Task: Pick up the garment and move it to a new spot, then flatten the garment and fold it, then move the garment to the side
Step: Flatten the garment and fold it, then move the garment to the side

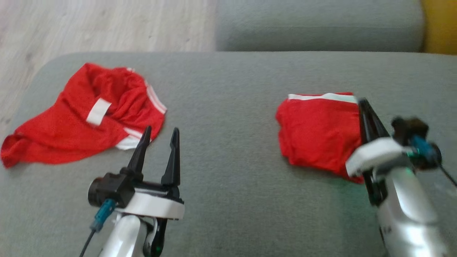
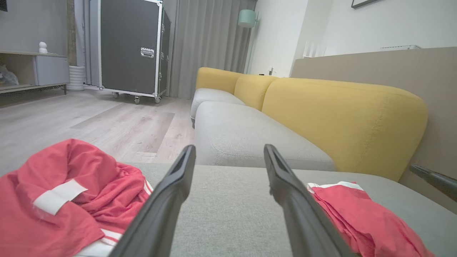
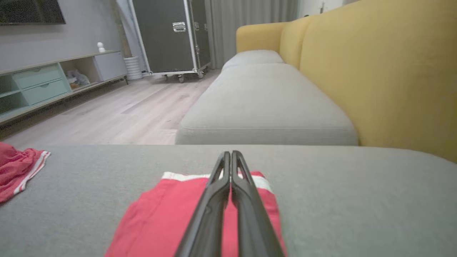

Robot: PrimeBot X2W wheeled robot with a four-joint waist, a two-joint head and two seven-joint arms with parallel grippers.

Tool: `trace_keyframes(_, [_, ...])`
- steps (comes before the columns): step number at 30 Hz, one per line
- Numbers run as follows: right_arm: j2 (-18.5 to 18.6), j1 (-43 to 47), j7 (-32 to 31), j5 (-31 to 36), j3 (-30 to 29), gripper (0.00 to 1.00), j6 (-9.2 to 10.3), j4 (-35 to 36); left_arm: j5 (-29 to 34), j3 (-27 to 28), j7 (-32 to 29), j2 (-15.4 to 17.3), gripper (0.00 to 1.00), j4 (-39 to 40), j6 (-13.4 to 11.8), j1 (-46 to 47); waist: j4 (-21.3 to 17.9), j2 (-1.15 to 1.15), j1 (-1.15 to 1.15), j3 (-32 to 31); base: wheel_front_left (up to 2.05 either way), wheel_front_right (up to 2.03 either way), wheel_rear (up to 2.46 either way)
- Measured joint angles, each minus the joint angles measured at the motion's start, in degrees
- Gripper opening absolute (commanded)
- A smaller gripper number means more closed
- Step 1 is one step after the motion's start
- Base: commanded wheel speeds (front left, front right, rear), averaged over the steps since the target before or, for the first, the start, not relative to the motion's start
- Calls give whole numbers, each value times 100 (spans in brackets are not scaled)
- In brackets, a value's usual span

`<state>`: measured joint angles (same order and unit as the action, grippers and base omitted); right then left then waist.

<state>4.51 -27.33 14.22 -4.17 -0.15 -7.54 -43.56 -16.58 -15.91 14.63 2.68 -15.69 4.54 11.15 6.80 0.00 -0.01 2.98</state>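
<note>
A crumpled red garment [image 1: 82, 117] with white stripes and a white label lies at the left of the grey cushion [image 1: 228, 89]; it also shows in the left wrist view [image 2: 64, 200] and the right wrist view [image 3: 18, 167]. A folded red garment [image 1: 317, 132] with a white band lies at the right [image 2: 360, 217] [image 3: 160, 217]. My left gripper [image 1: 161, 129] [image 2: 229, 148] stands open and empty just right of the crumpled garment's lower corner. My right gripper [image 1: 362, 101] [image 3: 230, 153] is shut, its fingers lying over the folded garment's right edge; I see no cloth pinched between them.
A second grey seat cushion [image 1: 317, 25] lies beyond, with the yellow backrest [image 1: 441, 25] at the far right. Wooden floor [image 1: 107, 25] runs past the cushion's left edge. A black wheeled case [image 2: 128, 46] stands far off. Bare cushion separates the two garments.
</note>
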Motion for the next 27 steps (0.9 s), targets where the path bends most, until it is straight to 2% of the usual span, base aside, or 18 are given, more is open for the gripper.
trace_keyframes(4, [-30, 670, 1, 16, -215, 0, 0, 595, 0, 8, 0, 1, 100, -10, 3, -153, -256, 0, 0, -136, 0, 0, 0])
trace_keyframes(5, [-46, 793, 0, 30, -274, 42, 0, 773, 0, 9, 0, 1, 100, -20, 7, -186, -318, 0, 0, -161, 0, 0, 0])
trace_keyframes(6, [-71, 904, 0, 88, -372, 100, 0, 983, 0, 8, 0, 1, 100, -25, 7, -221, -378, 0, 0, -186, 0, 0, 0])
trace_keyframes(10, [-112, 1319, 16, 283, -680, 100, 0, 1720, -1, 20, 0, 1, 100, -46, 0, -347, -555, 0, 0, -278, 0, 0, 0])
trace_keyframes(13, [-119, 1750, 16, 93, -625, 100, 0, 2000, -1, 53, 0, 2, 100, -45, -1, -432, -656, 0, 0, -304, 0, 0, 0])
trace_keyframes(18, [-193, 2219, 16, -94, -499, 100, 1, 2084, -22, 62, 0, 3, 100, -45, -1, -457, -736, 0, 0, -313, 0, 0, 0])
trace_keyframes(27, [-192, 2123, 16, -40, -450, 100, 0, 2132, -24, 57, 0, 3, 100, -46, 8, -452, -687, 0, 1, -196, 0, 0, 0])
